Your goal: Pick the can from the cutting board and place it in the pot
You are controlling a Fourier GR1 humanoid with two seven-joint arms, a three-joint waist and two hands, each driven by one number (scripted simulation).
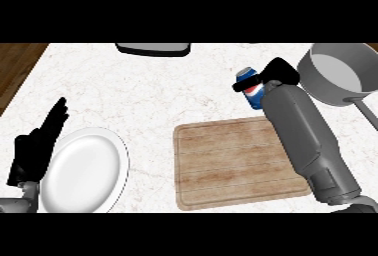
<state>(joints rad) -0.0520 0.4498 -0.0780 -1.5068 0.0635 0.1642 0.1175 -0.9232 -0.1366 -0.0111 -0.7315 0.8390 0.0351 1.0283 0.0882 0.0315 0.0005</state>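
The right hand is carrying the can, its fingers curled round it, above the counter between board and pot, and should be keeping it upright until over the pot's rim, while the left hand is resting open beside the plate.

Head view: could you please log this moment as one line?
right hand: shut on blue can, off wooden cutting board, beside grey pot | left hand: open, resting by white plate
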